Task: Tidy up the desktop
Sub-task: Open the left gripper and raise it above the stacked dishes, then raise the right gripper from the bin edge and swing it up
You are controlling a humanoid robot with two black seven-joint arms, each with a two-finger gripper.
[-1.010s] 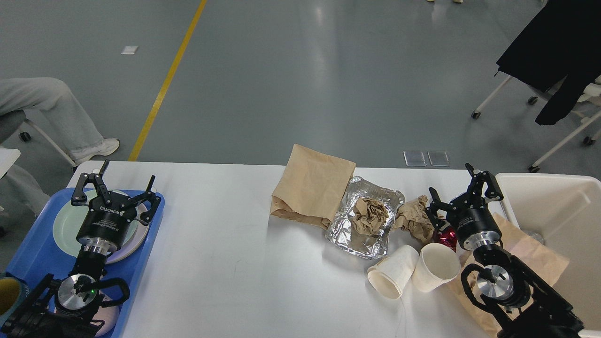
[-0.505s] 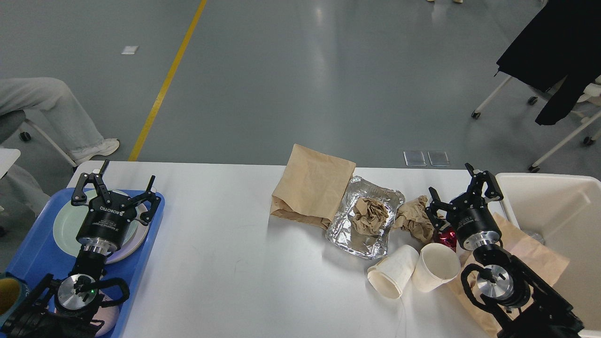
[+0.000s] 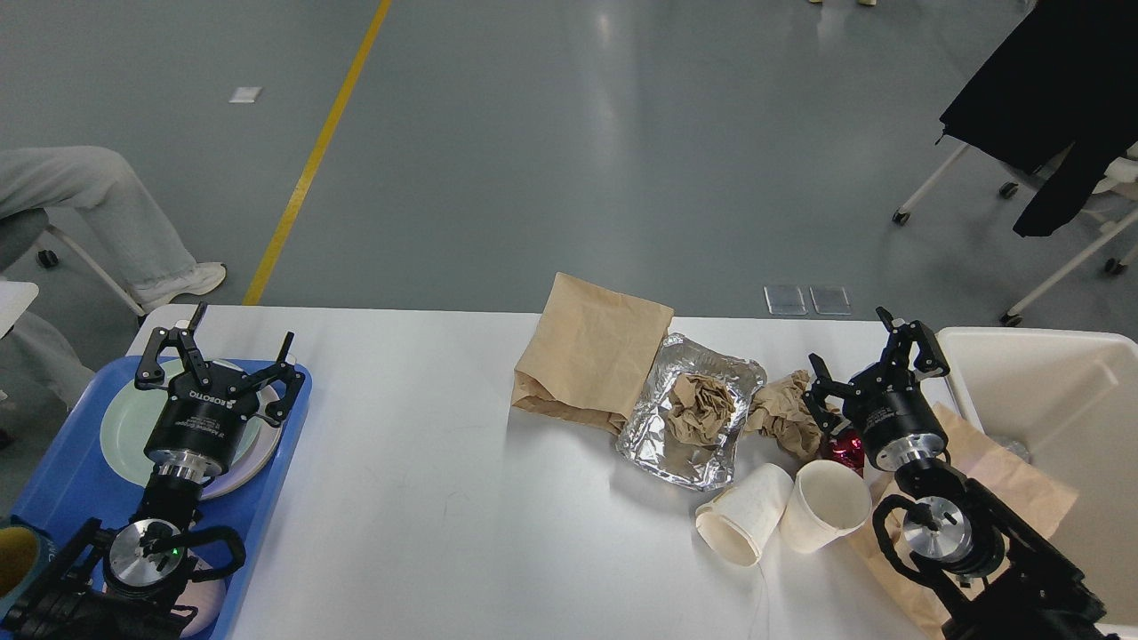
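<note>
The white desktop spans the view. On it lie a brown paper bag, a foil tray holding crumpled brown paper, another crumpled brown paper, a small red shiny item and two white paper cups. My right gripper is open and empty, just right of the crumpled paper and above the red item. My left gripper is open and empty over the plates in the blue tray.
A cream bin stands at the right end, with a flat brown paper against its left wall. A seated person's legs are at far left. Rolling chairs with a black coat stand at far right.
My right gripper has barely moved. The left arm has not moved.
</note>
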